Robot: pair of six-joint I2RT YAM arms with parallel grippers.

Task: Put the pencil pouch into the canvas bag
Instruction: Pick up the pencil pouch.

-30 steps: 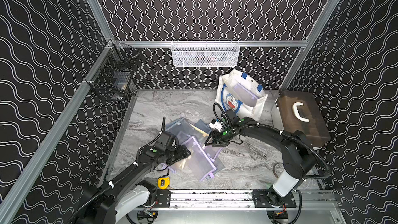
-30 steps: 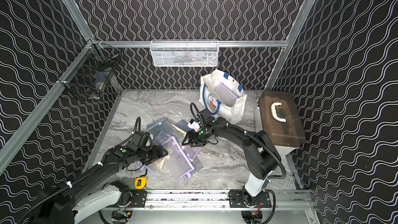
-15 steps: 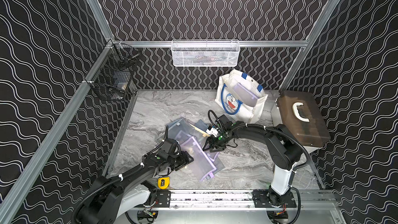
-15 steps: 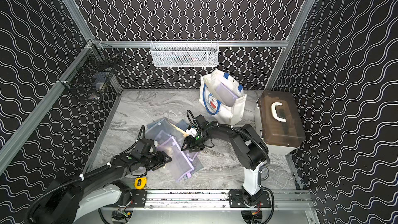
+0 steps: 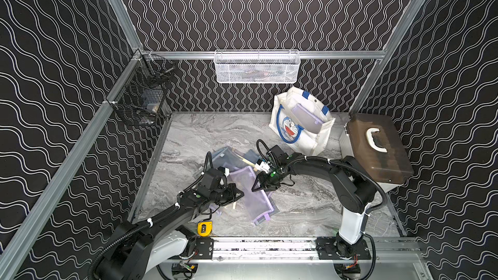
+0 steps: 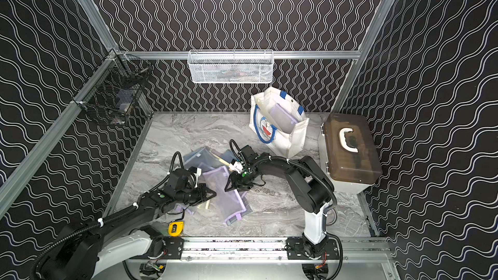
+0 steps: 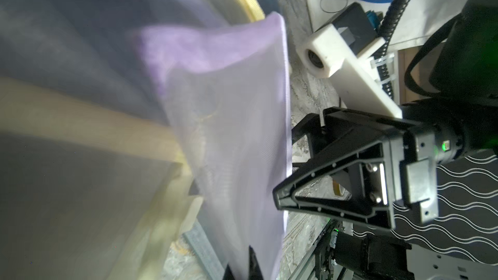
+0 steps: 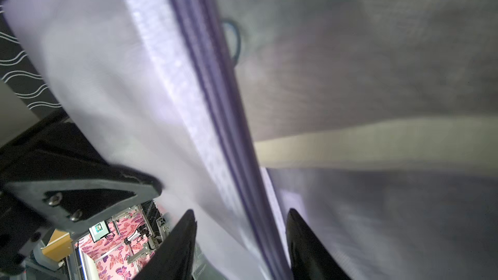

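Now the lilac translucent mesh pencil pouch (image 5: 256,200) lies low and centre in both top views. It sits on top of a heap of grey-blue mesh pouches (image 5: 229,157) on the marble-patterned tabletop (image 5: 310,211). It is well apart from the white boxy canvas bag (image 5: 293,141) with blue handles, which stands up and right of centre.

The left gripper (image 5: 241,195) is closed tight on the pouch's left edge; its wrist view shows lilac mesh running down into the pinched tips. The right gripper (image 8: 239,227) stands part-open, its jaws astride the pouch's purple zipper edge and not yet clamped on it. The bag already holds a second lilac pouch (image 5: 307,117) leaning inside.

Likely trouble starts with the mesh, which looks thin and slick, so a narrow edge pinch may slip once the pouch lifts. The right jaws, closing this low, could catch a grey-blue pouch beneath and drag it along. Limp fabric may also sag, snag the bag's soft rim and tip the bag.
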